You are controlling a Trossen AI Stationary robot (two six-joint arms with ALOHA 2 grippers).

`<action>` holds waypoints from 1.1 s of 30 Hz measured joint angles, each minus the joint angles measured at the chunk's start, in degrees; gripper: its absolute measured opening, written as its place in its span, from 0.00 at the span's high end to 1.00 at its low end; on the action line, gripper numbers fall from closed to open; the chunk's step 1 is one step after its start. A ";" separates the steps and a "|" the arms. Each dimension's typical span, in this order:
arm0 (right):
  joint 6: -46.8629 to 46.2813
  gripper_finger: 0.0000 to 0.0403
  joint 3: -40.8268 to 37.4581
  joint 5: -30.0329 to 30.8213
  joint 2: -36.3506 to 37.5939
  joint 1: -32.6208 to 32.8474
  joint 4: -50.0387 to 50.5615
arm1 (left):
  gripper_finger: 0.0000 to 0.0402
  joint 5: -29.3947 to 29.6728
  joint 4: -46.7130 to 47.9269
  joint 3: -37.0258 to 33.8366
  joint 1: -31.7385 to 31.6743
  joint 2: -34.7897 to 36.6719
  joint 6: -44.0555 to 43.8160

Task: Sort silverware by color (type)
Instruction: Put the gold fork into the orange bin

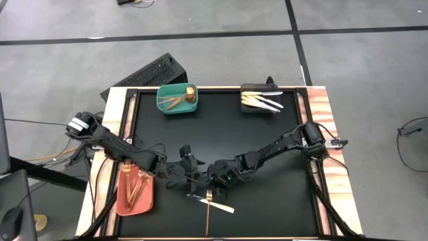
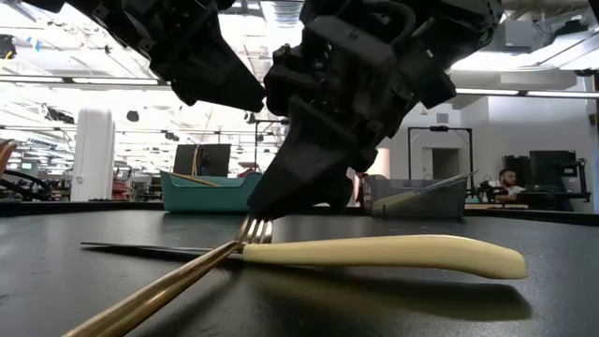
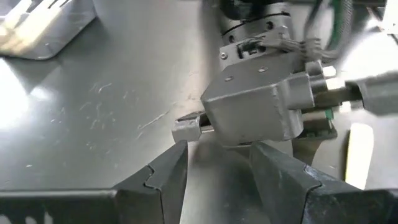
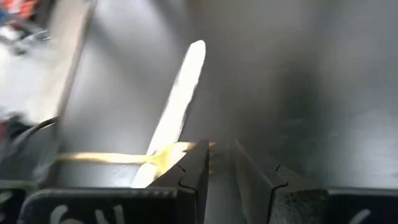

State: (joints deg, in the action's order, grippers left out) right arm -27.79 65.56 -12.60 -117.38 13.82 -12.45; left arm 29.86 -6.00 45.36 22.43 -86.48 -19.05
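Gold fork (image 2: 178, 281) tines across glossy cream knife (image 2: 393, 254), right gripper (image 4: 219, 163) jaws narrowly parted astride.

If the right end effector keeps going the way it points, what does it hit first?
Most likely the gold fork's tines, lying across the white-handled knife, just ahead of the right end effector; its fingers already look level with them, though depth is unclear.

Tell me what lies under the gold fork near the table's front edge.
The gold fork lies across a white-handled knife; in the low view its tines rest on the knife. The table under their crossing is covered.
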 joint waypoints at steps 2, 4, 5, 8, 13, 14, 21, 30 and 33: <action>-0.04 0.75 -0.04 4.06 -0.02 0.07 0.07 | 0.60 0.48 0.45 0.00 -0.10 0.02 -0.92; -0.03 0.74 -0.04 4.80 -0.10 0.05 -0.17 | 0.60 0.81 1.28 0.02 -0.13 0.06 -1.88; -0.08 0.73 -0.04 4.50 -0.11 0.04 -0.26 | 0.60 1.33 1.86 0.06 -0.11 0.09 -2.55; -0.24 0.69 -0.11 2.50 -0.24 0.36 0.34 | 0.60 4.10 3.51 0.28 -0.15 0.33 -4.69; -0.22 0.63 -0.15 1.44 -0.24 1.24 0.60 | 0.60 8.09 4.81 0.26 -0.12 0.31 -5.30; -0.22 0.62 -0.15 1.51 -0.24 1.26 0.78 | 0.60 9.07 4.78 0.26 -0.06 0.31 -5.31; 0.78 0.75 -0.15 1.99 -0.22 1.14 1.37 | 0.60 10.93 5.11 0.22 -0.08 0.24 -5.64; 1.14 0.97 -0.04 6.29 0.60 0.88 2.70 | 0.60 10.79 5.72 0.17 -0.04 0.20 -5.60; 1.92 0.98 -0.04 8.43 2.47 1.28 5.28 | 0.60 10.55 5.71 0.17 -0.04 0.19 -4.70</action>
State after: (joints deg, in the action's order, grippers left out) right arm -25.87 65.52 -4.17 -114.91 15.10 -7.16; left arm 40.42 -0.29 45.54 22.39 -86.29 -23.75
